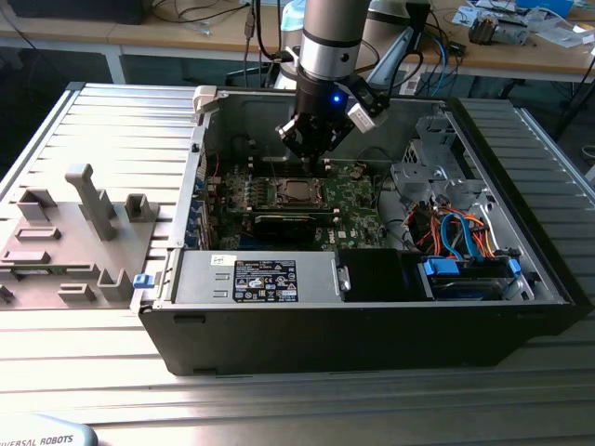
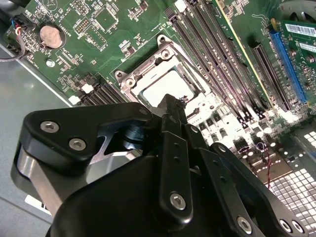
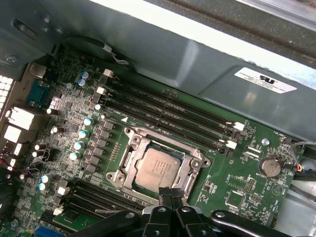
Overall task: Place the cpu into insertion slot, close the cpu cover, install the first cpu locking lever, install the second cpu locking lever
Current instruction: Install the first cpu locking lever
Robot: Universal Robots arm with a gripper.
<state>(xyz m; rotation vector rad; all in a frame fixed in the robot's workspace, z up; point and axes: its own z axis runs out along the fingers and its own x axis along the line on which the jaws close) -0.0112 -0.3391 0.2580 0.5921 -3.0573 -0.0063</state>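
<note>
My closed, empty end effector (image 3: 168,193) hovers at the edge of the silver-rimmed square insertion slot (image 3: 129,170), where the dull silver-grey square cpu (image 3: 157,170) lies seated.

The computer case (image 1: 372,325) lies open-topped, so the space above the insertion slot (image 1: 299,193) is free, and the end effector (image 1: 314,149) hangs there. Beside the slot, the memory slots (image 3: 168,114) run low on both sides. Past the slot toward the exterior view's right, a drive cage (image 1: 429,172) and loose cables (image 1: 456,232) crowd the case.
</note>
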